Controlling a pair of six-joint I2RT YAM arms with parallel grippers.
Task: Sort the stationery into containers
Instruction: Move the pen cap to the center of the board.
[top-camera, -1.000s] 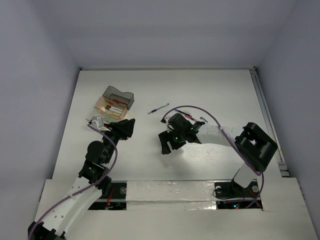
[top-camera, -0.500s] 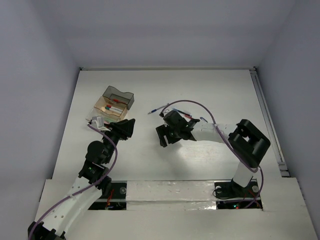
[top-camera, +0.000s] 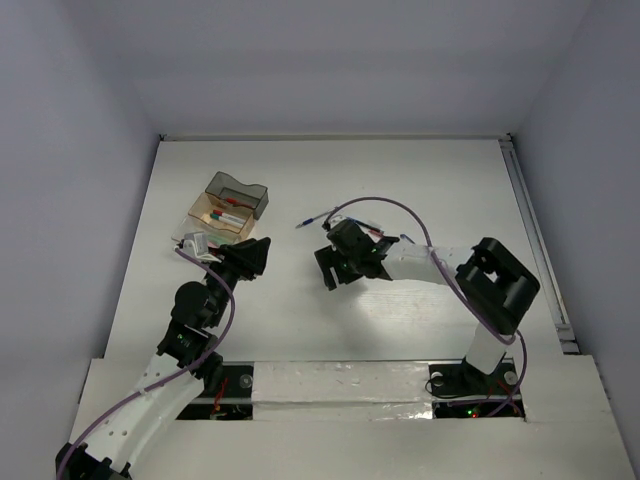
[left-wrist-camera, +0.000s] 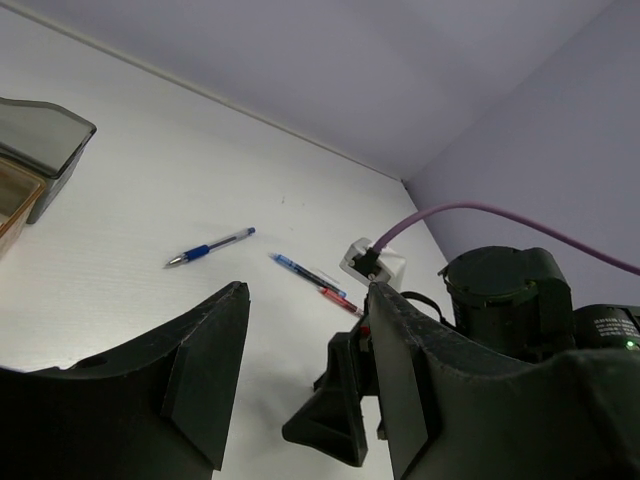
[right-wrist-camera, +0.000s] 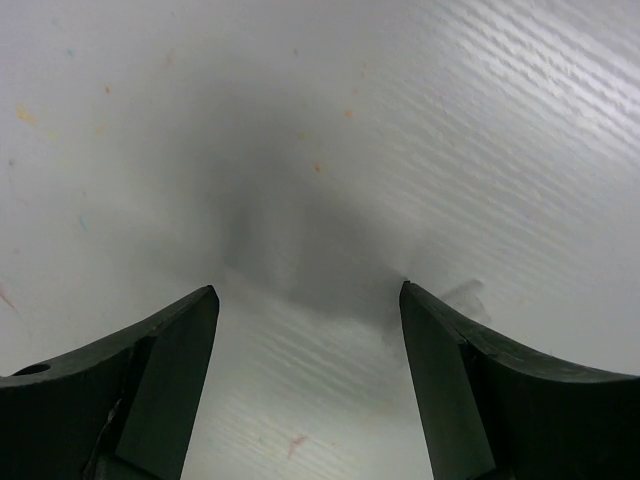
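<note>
A blue pen (top-camera: 316, 218) lies alone on the white table; it also shows in the left wrist view (left-wrist-camera: 210, 248). Three more pens, two blue (left-wrist-camera: 300, 270) and one red (left-wrist-camera: 341, 299), lie by the right arm, partly hidden by it in the top view (top-camera: 377, 233). The containers stand at the far left: a smoky grey tray (top-camera: 238, 193) and a clear tan tray (top-camera: 218, 219) holding several pens. My left gripper (top-camera: 258, 248) is open and empty just right of the trays. My right gripper (top-camera: 328, 276) is open and empty, low over bare table, near the lone blue pen.
A small clear piece (top-camera: 195, 243) lies near the tan tray's near end. The table's right edge has a rail (top-camera: 535, 240). Purple cables loop over both arms. The right wrist view shows only bare white table (right-wrist-camera: 320, 120) between its fingers.
My right gripper has moved away from the bases, toward the pens. The left arm has not moved.
</note>
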